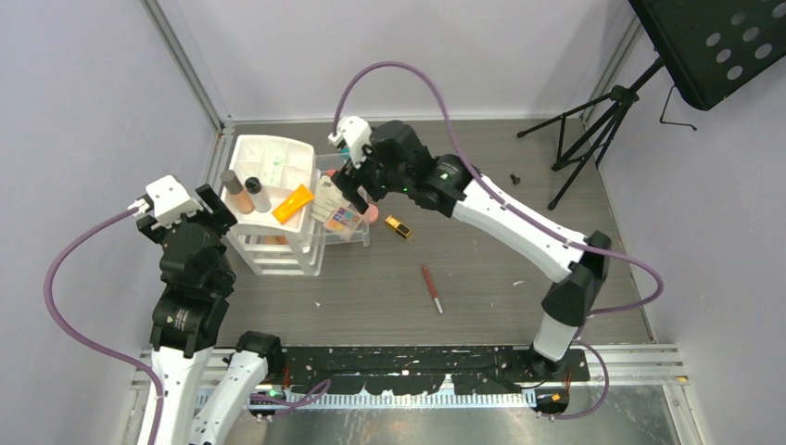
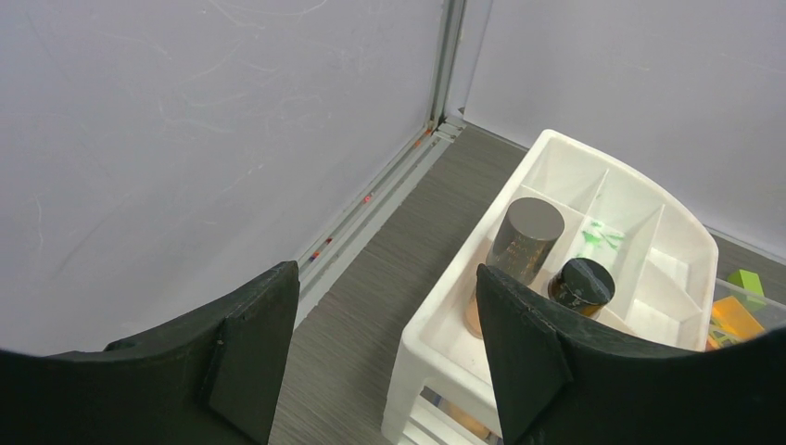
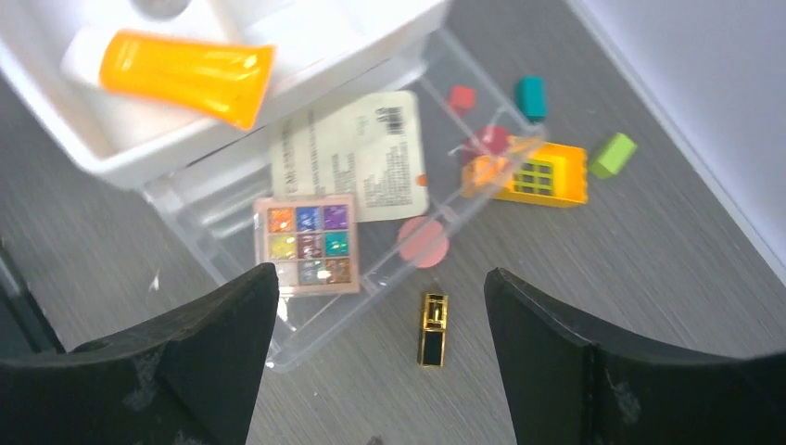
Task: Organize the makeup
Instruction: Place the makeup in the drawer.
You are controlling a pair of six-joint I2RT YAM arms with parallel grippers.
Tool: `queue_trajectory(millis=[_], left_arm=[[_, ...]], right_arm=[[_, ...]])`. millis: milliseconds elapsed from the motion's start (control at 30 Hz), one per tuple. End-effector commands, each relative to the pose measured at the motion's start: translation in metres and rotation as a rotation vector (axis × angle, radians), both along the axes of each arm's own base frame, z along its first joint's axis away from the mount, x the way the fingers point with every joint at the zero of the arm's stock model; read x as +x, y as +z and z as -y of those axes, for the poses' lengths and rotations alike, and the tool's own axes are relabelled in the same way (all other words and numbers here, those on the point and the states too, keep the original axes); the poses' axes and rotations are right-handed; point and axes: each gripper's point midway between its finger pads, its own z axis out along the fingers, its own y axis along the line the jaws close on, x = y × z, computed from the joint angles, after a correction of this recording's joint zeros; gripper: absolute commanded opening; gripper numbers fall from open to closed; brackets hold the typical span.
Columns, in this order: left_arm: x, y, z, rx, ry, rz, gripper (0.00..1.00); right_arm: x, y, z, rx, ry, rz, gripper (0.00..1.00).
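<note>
**A:** What does the top camera show that the hand cameras miss?

**B:** The red pencil [image 1: 432, 288]. It lies alone on the table [image 1: 500, 185]. Its long way goes nearly from the arms to the back wall.

**A:** What does the right hand [image 3: 380, 278] see?

**B:** Small things up close. The orange tube [image 3: 185, 74] lies flat in the white box [image 3: 120, 158]. Its white cap is to the left in that view and its flat end is to the right. Below it is the clear tray [image 3: 199, 209] with a color palette [image 3: 308, 244] in it. A round pink compact [image 3: 424, 241] is at the tray's edge. The gold-black lipstick [image 3: 432, 328] lies on the table just beside the tray, with one end toward it.

**A:** Is that hand holding anything?

**B:** No. Its fingers are wide apart with nothing between them.

**A:** And the left hand [image 2: 386, 269]?

**B:** It is wide apart and empty too, beside the white box. Its camera shows the two bottles from the side. The grey-capped bottle [image 2: 526, 236] and the black-capped bottle [image 2: 581, 283] stand up straight, caps on top.
</note>
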Motion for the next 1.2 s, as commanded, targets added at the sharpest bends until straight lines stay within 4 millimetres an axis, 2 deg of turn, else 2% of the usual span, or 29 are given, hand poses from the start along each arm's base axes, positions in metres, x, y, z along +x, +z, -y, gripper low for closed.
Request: queue_trajectory(millis=[0, 167, 233, 300, 367, 500, 633, 767, 900, 1167], left_arm=[[0.005, 0.012, 0.002, -0.004, -0.009, 0.037, 0.72], [0.006, 0.011, 0.002, -0.009, -0.005, 0.042, 0.72], [0.013, 0.01, 0.008, -0.001, -0.042, 0.019, 0.71], [0.012, 0.009, 0.004, 0.0, -0.018, 0.009, 0.71], [0.012, 0.008, 0.004, 0.0, -0.017, 0.013, 0.71], [0.011, 0.01, 0.005, -0.002, -0.026, 0.02, 0.71], [0.011, 0.009, 0.005, -0.003, -0.027, 0.02, 0.71], [0.01, 0.009, 0.005, -0.004, -0.027, 0.024, 0.71], [0.009, 0.009, 0.004, -0.002, -0.022, 0.024, 0.72], [0.012, 0.009, 0.006, -0.003, -0.033, 0.021, 0.72]], right_arm=[[0.032, 0.043, 0.044, 0.183, -0.309, 0.033, 0.85], [0.056, 0.012, 0.101, 0.286, -0.535, -0.153, 0.78], [0.059, -0.015, 0.12, 0.289, -0.577, -0.234, 0.75], [0.061, -0.04, 0.138, 0.255, -0.634, -0.25, 0.74], [0.057, -0.062, 0.146, 0.233, -0.647, -0.27, 0.74], [0.054, -0.103, 0.14, 0.178, -0.605, -0.316, 0.72], [0.05, -0.138, 0.118, 0.149, -0.512, -0.413, 0.68], [0.053, -0.163, 0.1, 0.145, -0.46, -0.479, 0.67], [0.063, -0.177, 0.089, 0.133, -0.448, -0.498, 0.68], [0.089, -0.181, 0.068, 0.187, -0.447, -0.486, 0.88]])
